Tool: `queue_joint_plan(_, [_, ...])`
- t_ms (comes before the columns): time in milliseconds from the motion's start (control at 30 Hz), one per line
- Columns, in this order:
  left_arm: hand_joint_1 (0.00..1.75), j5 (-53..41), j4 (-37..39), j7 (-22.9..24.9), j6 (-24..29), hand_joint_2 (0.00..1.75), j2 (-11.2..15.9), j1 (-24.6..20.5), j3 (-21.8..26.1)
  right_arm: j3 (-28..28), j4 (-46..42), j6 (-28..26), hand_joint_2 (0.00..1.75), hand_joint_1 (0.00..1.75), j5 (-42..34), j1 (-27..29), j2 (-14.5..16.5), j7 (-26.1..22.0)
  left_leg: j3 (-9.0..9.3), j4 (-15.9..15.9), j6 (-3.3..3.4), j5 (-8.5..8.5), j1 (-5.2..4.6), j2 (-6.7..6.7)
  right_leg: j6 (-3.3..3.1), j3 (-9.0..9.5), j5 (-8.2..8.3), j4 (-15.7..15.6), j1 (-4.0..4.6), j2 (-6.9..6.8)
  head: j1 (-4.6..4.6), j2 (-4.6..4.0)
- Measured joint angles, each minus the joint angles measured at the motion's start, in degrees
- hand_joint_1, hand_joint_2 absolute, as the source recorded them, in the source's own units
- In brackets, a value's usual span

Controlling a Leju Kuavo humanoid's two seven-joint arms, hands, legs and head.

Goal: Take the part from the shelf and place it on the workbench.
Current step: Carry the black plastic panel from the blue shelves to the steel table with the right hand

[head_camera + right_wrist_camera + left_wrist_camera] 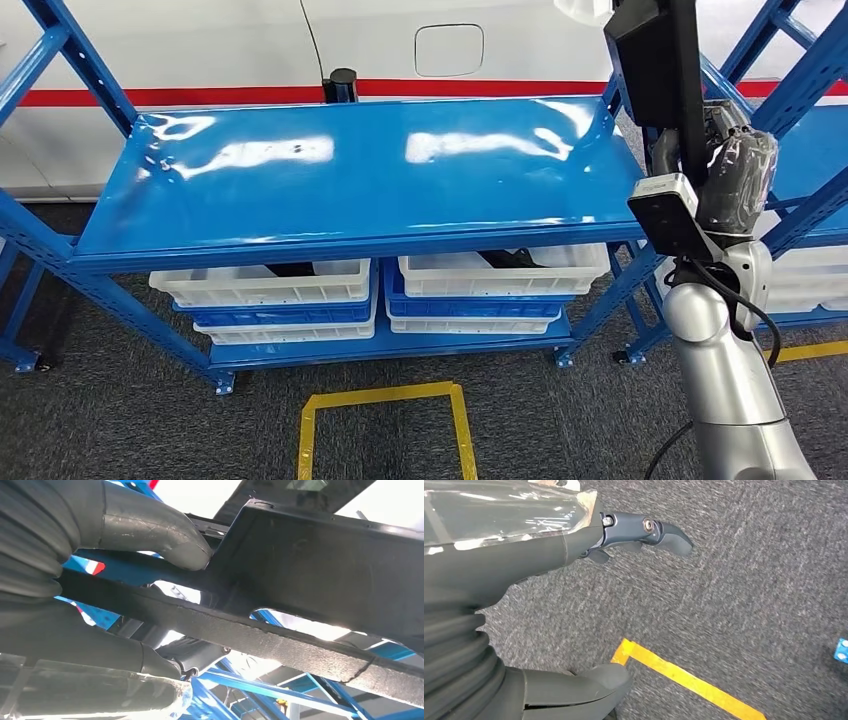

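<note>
- My right hand (pixel 735 175) is raised at the right of the head view and holds the black part (pixel 660 70), which stands upright above it; the part's top is cut off by the frame edge.
- In the right wrist view the thumb (pixel 155 527) presses on one face of the part (pixel 320 565) and darker fingers (pixel 190 652) close under it; the part's full shape is hard to make out this close.
- My left hand (pixel 574 555) hangs over the grey carpet (pixel 749 590) with nothing in it, thumb and fingers apart; a yellow floor line (pixel 684 680) runs beneath.
- The blue shelf (pixel 350 170) has a glossy top with glare on it.
- White bins (pixel 265 282) sit below; dark items inside are mostly hidden by the shelf's edge.
</note>
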Motion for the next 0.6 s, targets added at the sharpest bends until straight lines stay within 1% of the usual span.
queue_joint_plan(33, [0.00, 0.01, 0.00, 0.03, 0.02, 1.75, -0.02, 0.00, 0.00, -0.02, -0.01, -0.03, 1.75, 1.75, -0.15, 0.11, 0.00, -0.05, -0.56, 0.06, -0.13, 0.50, -0.04, 0.00, 0.24, 2.91, 1.12, -3.86, 0.04, -0.01, 0.02, 0.00])
queue_joint_plan(67, [0.00, 0.03, 0.00, 0.05, 0.05, 1.75, -0.04, 0.00, 0.00, -0.05, -0.03, -0.06, 1.75, 1.75, -0.32, 0.14, 0.00, -0.13, -1.04, 0.14, -0.34, 0.96, -0.14, -0.01, 0.14, 6.18, 1.60, -8.57, 0.18, -0.02, 0.03, 0.00])
queue_joint_plan(100, [0.00, 0.06, 0.00, 0.05, 0.09, 1.75, -0.08, 0.01, 0.00, -0.09, -0.07, -0.09, 1.75, 1.75, -0.48, 0.19, 0.00, -0.20, -1.37, 0.16, -0.60, 1.44, -0.22, -0.02, -0.16, 8.82, 1.73, -12.52, 0.46, -0.01, -0.03, 0.00])
queue_joint_plan(133, [0.00, 0.11, 0.00, 0.04, 0.16, 1.75, -0.10, 0.02, 0.00, -0.14, -0.11, -0.14, 1.75, 1.75, -0.65, 0.26, -0.01, -0.27, -1.58, 0.15, -0.89, 1.92, -0.30, -0.02, -0.57, 10.39, 1.59, -15.30, 0.73, 0.01, -0.04, 0.00])
queue_joint_plan(167, [0.00, 0.18, 0.00, 0.03, 0.22, 1.75, -0.14, 0.05, 0.00, -0.18, -0.14, -0.20, 1.75, 1.75, -0.77, 0.34, -0.03, -0.33, -1.71, 0.06, -1.19, 2.38, -0.36, -0.02, -0.96, 10.84, 1.35, -16.45, 1.02, 0.04, -0.07, 0.00])
queue_joint_plan(200, [0.00, 0.23, 0.00, 0.02, 0.29, 1.75, -0.16, 0.09, 0.00, -0.20, -0.15, -0.28, 1.75, 1.75, -0.85, 0.45, -0.05, -0.37, -1.78, -0.07, -1.50, 2.84, -0.39, -0.03, -1.30, 10.52, 1.62, -16.55, 1.14, 0.07, -0.12, 0.00])
queue_joint_plan(233, [0.00, 0.29, 0.00, 0.01, 0.37, 1.75, -0.17, 0.13, 0.00, -0.21, -0.15, -0.38, 1.75, 1.75, -0.91, 0.52, -0.07, -0.39, -1.97, 0.01, -1.80, 2.87, -0.32, -0.10, -1.74, 10.15, 2.03, -16.61, 0.76, 0.05, -0.08, 0.00])
queue_joint_plan(267, [0.00, 0.33, 0.00, 0.00, 0.43, 1.75, -0.16, 0.18, 0.00, -0.21, -0.15, -0.46, 1.75, 1.75, -0.93, 0.58, -0.07, -0.40, -2.38, 0.65, -2.13, 1.92, -0.24, -0.17, -2.31, 9.90, 2.52, -16.61, 0.45, 0.00, -0.16, 0.00])
queue_joint_plan(300, [0.00, 0.35, 0.01, 0.00, 0.48, 1.75, -0.14, 0.21, 0.00, -0.20, -0.15, -0.54, 1.75, 1.75, -0.95, 0.63, -0.05, -0.41, -3.08, 2.30, -2.46, -0.02, -0.13, -0.24, -2.93, 9.54, 3.11, -16.70, 0.11, -0.08, -0.22, 0.00])
queue_joint_plan(333, [0.00, 0.39, 0.02, 0.00, 0.54, 1.75, -0.14, 0.23, 0.00, -0.19, -0.15, -0.58, 1.75, 1.75, -0.96, 0.67, -0.03, -0.41, -4.12, 5.22, -2.79, -2.81, 0.04, -0.29, -3.38, 9.04, 3.74, -16.71, -0.17, -0.16, -0.27, 0.00])
queue_joint_plan(367, [0.00, 0.41, 0.03, 0.01, 0.59, 1.75, -0.14, 0.24, 0.00, -0.18, -0.15, -0.62, 1.75, 1.75, -0.97, 0.71, -0.02, -0.41, -5.35, 9.13, -3.11, -5.80, 0.14, -0.29, -3.64, 8.38, 4.33, -16.66, -0.09, -0.19, -0.34, 0.00])
queue_joint_plan(400, [0.00, 0.45, 0.04, 0.01, 0.63, 1.75, -0.16, 0.24, 0.00, -0.18, -0.15, -0.64, 1.75, 1.75, -0.99, 0.81, -0.02, -0.41, -6.41, 13.13, -3.41, -7.97, 0.27, -0.29, -3.67, 7.63, 4.88, -16.59, -0.08, -0.21, -0.34, 0.00])
queue_joint_plan(433, [0.00, 0.50, 0.04, 0.00, 0.69, 1.75, -0.18, 0.24, 0.00, -0.18, -0.16, -0.65, 1.75, 1.75, -1.03, 0.97, -0.02, -0.41, -6.94, 16.17, -3.65, -8.96, 0.41, -0.28, -3.53, 6.90, 5.39, -16.49, -0.09, -0.20, -0.35, 0.00])
queue_joint_plan(467, [0.00, 0.57, 0.04, -0.01, 0.76, 1.75, -0.18, 0.24, 0.00, -0.19, -0.17, -0.65, 1.75, 1.75, -1.09, 1.19, -0.02, -0.41, -6.50, 17.31, -3.85, -8.67, 0.58, -0.27, -3.33, 6.19, 5.83, -16.33, -0.14, -0.21, -0.35, 0.00])
queue_joint_plan(500, [0.00, 0.69, 0.04, -0.01, 0.83, 1.75, -0.18, 0.24, 0.00, -0.20, -0.20, -0.65, 1.75, 1.75, -1.20, 1.45, -0.02, -0.42, -4.90, 16.18, -3.99, -7.46, 0.76, -0.26, -3.07, 5.54, 6.18, -16.12, -0.25, -0.21, -0.35, 0.00])
queue_joint_plan(533, [0.00, 0.82, 0.04, -0.01, 0.91, 1.75, -0.18, 0.24, 0.00, -0.21, -0.23, -0.65, 1.75, 1.75, -1.34, 1.64, -0.03, -0.43, -2.34, 13.19, -4.10, -6.05, 0.98, -0.25, -2.76, 4.94, 6.47, -15.82, -0.37, -0.20, -0.37, 0.00])
queue_joint_plan(567, [0.00, 0.94, 0.04, 0.00, 0.99, 1.75, -0.19, 0.22, 0.00, -0.24, -0.30, -0.64, 1.75, 1.75, -1.54, 1.77, -0.04, -0.47, 0.71, 9.11, -4.20, -5.25, 1.17, -0.28, -2.47, 4.33, 6.70, -15.42, -0.39, -0.20, -0.38, 0.00])
queue_joint_plan(600, [0.00, 1.05, 0.04, 0.01, 1.08, 1.75, -0.21, 0.21, 0.00, -0.31, -0.40, -0.63, 1.75, 1.75, -1.76, 1.81, -0.07, -0.53, 3.27, 5.39, -4.17, -5.03, 1.20, -0.40, -2.12, 3.80, 6.92, -15.05, -0.33, -0.20, -0.38, 0.00])
